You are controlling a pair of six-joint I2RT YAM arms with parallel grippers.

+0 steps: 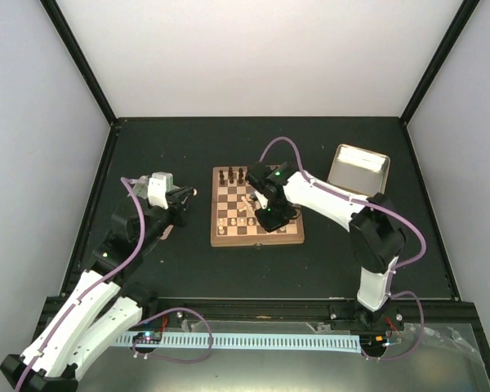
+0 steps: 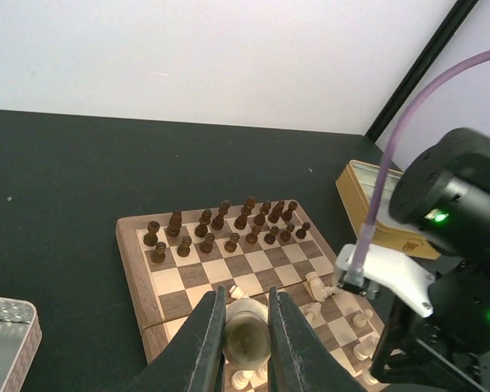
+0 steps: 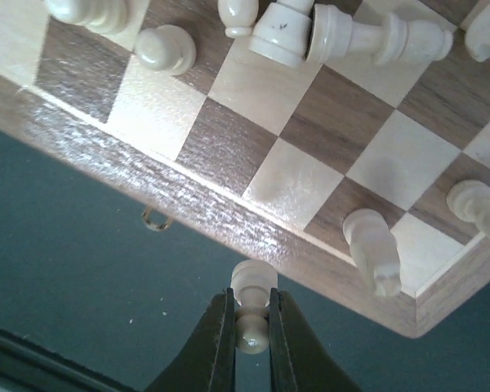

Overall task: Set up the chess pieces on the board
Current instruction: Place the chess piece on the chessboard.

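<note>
The board [image 1: 257, 237] lies mid-table, with dark pieces [image 1: 233, 175] lined along its far side. Pale chess pieces [image 1: 243, 208] are scattered over its middle; some stand, some lie flat. My left gripper [image 1: 188, 194] hovers just left of the board. In the left wrist view it [image 2: 247, 331] is shut on a pale round-based piece [image 2: 247, 343], in front of the board's rim [image 2: 131, 261]. My right gripper [image 3: 251, 327] is shut on a pale pawn [image 3: 253, 286] by its neck. The pawn hangs just off the board's outer rim [image 3: 188, 184], above the dark table.
An open metal tin [image 1: 358, 167] stands at the back right. A shallow metal tray [image 2: 6, 331] shows at the lower left of the left wrist view. Toppled pale pieces [image 3: 374, 37] and a knight [image 3: 374, 249] lie near the right gripper. The right arm [image 2: 449, 245] looms over the board.
</note>
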